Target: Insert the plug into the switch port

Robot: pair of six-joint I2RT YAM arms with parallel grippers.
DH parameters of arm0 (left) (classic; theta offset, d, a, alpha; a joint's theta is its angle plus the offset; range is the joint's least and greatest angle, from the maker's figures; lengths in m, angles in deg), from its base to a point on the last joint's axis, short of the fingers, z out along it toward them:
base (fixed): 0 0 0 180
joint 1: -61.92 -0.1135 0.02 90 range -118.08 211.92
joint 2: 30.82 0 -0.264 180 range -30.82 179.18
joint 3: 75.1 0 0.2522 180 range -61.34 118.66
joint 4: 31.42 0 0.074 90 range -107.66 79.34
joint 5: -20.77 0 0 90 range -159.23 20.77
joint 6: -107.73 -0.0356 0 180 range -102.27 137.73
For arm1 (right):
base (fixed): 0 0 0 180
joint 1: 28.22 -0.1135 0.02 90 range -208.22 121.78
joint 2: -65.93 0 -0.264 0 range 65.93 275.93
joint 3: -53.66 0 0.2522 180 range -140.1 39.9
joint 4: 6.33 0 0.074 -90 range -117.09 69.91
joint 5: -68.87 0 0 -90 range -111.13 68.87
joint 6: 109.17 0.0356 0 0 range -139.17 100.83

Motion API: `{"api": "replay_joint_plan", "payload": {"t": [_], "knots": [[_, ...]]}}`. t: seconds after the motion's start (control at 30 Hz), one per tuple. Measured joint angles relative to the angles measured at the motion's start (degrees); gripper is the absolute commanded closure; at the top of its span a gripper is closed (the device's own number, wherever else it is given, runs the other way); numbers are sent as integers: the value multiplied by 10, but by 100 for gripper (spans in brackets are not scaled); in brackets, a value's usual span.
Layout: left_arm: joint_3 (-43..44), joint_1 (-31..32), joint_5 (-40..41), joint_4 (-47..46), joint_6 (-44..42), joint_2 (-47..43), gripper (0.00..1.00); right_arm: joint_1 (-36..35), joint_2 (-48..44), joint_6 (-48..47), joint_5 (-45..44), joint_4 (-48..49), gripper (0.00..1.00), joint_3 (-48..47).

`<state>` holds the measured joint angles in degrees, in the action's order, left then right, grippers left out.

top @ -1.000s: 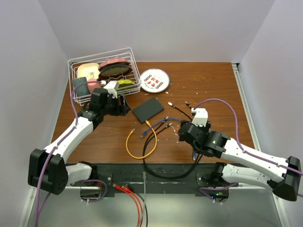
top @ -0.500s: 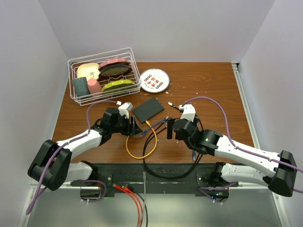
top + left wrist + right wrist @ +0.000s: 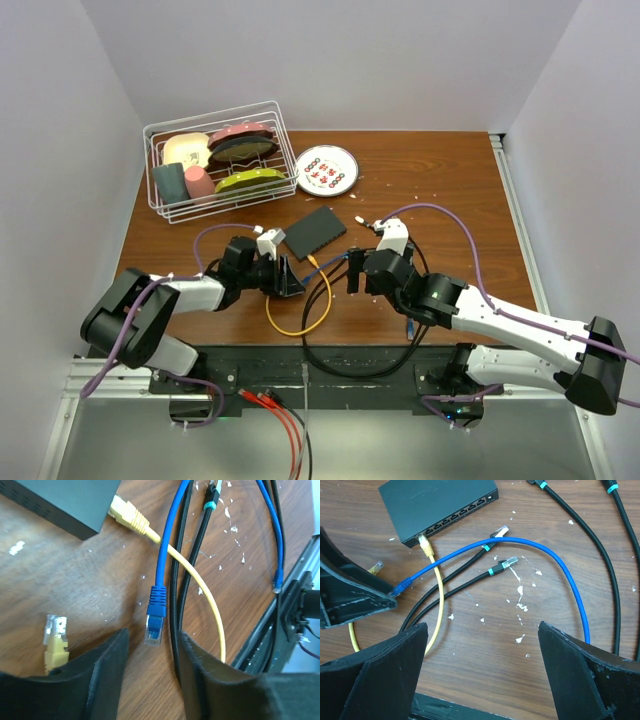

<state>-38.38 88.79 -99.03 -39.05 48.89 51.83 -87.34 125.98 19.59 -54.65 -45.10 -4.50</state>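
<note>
The black switch (image 3: 313,231) lies flat mid-table; its row of ports (image 3: 456,518) faces me, and one port holds a yellow plug (image 3: 424,542). A blue plug (image 3: 154,624) lies on the table at the end of a blue cable (image 3: 540,547). My left gripper (image 3: 150,645) is open and low over the table, with the blue plug just ahead of the gap between its fingers and untouched. It shows in the top view (image 3: 287,279) too. My right gripper (image 3: 482,635) is wide open and empty above the cables (image 3: 352,272).
A loose yellow plug (image 3: 54,641) lies left of my left fingers. Two black cables with plugs (image 3: 501,531) (image 3: 509,562) cross the blue and yellow ones. A white wire basket (image 3: 215,168) of dishes and a patterned plate (image 3: 327,168) stand at the back.
My left arm has swung from the basket down to the cables, and its jaws now frame the blue plug. My right arm has moved left toward the cables.
</note>
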Motion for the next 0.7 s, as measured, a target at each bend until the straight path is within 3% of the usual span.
{"api": "replay_joint_plan", "payload": {"t": [0.33,0.57,0.7], "knots": [[-4,0,-23,-62,16,36,99,0,8,0,3,14,5,2],[-4,0,-28,-61,7,30,100,0,19,-35,35,43,5,6],[3,1,-23,-2,-23,-18,100,0,24,-108,83,71,6,6]]}}
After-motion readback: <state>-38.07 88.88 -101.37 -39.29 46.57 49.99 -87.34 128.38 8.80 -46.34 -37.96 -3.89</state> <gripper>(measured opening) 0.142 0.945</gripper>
